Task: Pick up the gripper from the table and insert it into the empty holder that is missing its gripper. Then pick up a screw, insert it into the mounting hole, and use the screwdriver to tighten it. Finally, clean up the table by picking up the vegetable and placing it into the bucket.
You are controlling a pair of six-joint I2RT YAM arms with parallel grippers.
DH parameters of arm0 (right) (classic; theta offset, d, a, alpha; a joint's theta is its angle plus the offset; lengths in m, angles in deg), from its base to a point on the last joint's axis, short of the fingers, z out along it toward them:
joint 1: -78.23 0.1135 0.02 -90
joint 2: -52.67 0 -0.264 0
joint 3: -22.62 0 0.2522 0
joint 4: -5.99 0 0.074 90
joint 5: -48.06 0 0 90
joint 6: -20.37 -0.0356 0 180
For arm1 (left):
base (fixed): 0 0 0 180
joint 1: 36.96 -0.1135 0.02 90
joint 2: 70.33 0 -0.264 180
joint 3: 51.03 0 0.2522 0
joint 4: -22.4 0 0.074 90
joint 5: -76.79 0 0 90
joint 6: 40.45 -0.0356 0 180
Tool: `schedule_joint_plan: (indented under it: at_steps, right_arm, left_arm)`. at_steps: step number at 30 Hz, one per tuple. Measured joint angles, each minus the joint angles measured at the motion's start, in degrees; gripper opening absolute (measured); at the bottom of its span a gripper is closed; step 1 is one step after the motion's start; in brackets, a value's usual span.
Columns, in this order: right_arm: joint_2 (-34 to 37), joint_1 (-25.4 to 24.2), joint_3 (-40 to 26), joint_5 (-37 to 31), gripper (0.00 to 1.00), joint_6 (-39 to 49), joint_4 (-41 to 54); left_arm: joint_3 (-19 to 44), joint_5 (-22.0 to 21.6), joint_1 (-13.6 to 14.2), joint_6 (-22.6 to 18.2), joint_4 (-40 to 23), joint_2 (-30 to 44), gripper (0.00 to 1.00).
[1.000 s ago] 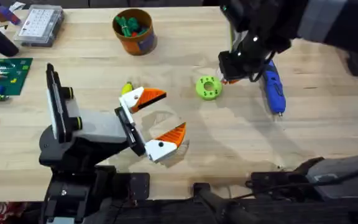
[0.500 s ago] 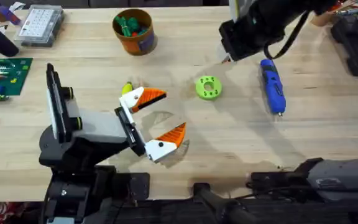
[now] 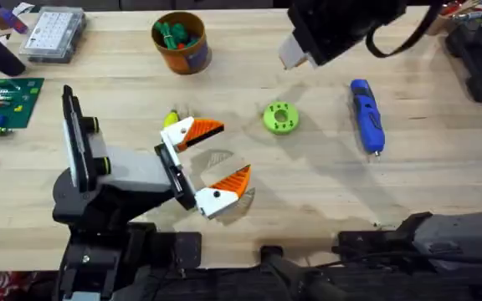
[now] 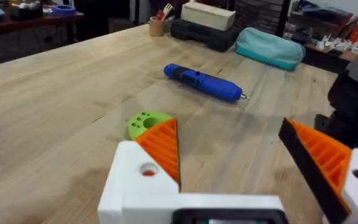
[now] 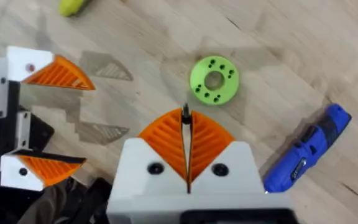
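Note:
The blue screwdriver (image 3: 366, 115) (image 5: 309, 152) (image 4: 204, 82) lies on the table right of a lime-green disc with holes (image 3: 280, 117) (image 5: 213, 79) (image 4: 145, 122). My right gripper (image 3: 293, 54) (image 5: 186, 121) hangs high over the table behind the disc, shut on a thin dark screw (image 5: 185, 113) whose tip sticks out between the orange pads. My left gripper (image 3: 223, 155) (image 4: 241, 149) stands open and empty, left of the disc. The yellow-green vegetable (image 3: 171, 119) (image 5: 73, 6) lies by its far finger. The orange bucket (image 3: 180, 42) stands at the back. The gripper finger to be mounted is already in its holder on my left arm.
A clear parts box (image 3: 53, 33) and a green circuit board (image 3: 2, 100) sit at the far left. Black cases (image 3: 479, 58) and a teal pouch (image 4: 269, 46) line the right side. Bare wood lies between the disc and the front edge.
My right arm has lifted from beside the green disc and drawn back toward the far edge, rising closer under the camera. The left arm, screwdriver and disc have not moved.

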Motion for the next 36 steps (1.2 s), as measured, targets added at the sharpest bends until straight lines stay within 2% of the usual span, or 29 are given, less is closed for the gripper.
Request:
schedule_joint_plan:
  at_steps: [5,14,23,32,36]
  right_arm:
    - [0.7,1.5,-1.6,2.0,0.004,3.4,0.3]
    - [0.7,7.2,-2.0,3.1,0.004,10.5,1.5]
    - [2.0,9.2,-2.8,3.3,0.004,14.8,-1.1]
    - [11.3,9.3,-19.2,4.2,0.004,17.3,4.4]
    - [14.2,10.1,-21.8,4.4,0.004,19.1,4.7]
  left_arm:
    - [0.0,0.0,0.0,0.0,0.0,0.0,0.986]
    - [0.0,0.0,0.0,0.0,0.0,0.0,0.986]
    - [0.0,0.0,0.0,0.0,0.0,0.0,0.986]
    - [0.0,0.1,0.0,0.0,0.0,0.0,0.986]
    - [0.0,0.1,0.0,0.0,0.0,0.0,0.986]
